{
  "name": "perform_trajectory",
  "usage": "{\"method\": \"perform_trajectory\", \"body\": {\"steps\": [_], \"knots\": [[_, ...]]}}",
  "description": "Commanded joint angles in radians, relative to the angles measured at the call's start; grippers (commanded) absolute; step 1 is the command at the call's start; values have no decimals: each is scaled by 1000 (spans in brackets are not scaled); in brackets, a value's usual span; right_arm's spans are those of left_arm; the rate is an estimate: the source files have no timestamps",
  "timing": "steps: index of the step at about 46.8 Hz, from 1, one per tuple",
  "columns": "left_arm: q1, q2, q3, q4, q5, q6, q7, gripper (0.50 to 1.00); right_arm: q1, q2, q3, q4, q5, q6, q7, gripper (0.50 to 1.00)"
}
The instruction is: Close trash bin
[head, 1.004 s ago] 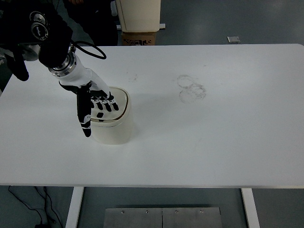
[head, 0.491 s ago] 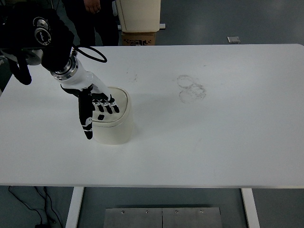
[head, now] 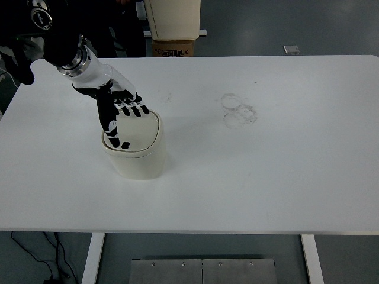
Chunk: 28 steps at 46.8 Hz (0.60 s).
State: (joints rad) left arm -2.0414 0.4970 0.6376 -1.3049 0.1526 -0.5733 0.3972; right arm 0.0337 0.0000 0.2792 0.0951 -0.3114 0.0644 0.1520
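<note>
Small cream-white plastic trash bin with rounded corners sits on the left half of the white counter, well clear of every edge. Its flat lid looks seated level inside a thin dark rim line, so I'd judge the close as done or nearly so.

Left hand is over the bin's far-left corner. Fingers are extended and spread, gripping nothing; one long digit points down across the lid's left side.

To finish well:
- Press flat with the finger pads, straight down near lid centre, not at the corner. An off-centre push could tip a light bin or cock the lid.
- Keep force low and lift off vertically so the lid isn't dragged.
- Check that the rim gap looks even all round.

Hard to make out:
- Whether the fingertips touch the lid or hover just above it.
- Any hinge, latch or pedal; none is visible from above.
- The small dark spot on the lid could be a mark or a fingertip.
- Right arm isn't in the picture.
- Faint grey ring smudges mark the counter further right.
</note>
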Motion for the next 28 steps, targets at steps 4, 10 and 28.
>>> {"method": "perform_trajectory", "body": {"steps": [4, 10, 28], "knots": [[46, 8, -41, 136, -83, 7, -14, 1000, 0, 0, 0, 0, 0, 0, 0, 991], [133, 35, -62, 225, -99, 10, -34, 1000, 0, 0, 0, 0, 0, 0, 0, 991], [478, 60, -377, 561, -102, 111, -173, 1000, 0, 0, 0, 0, 0, 0, 0, 991]]}}
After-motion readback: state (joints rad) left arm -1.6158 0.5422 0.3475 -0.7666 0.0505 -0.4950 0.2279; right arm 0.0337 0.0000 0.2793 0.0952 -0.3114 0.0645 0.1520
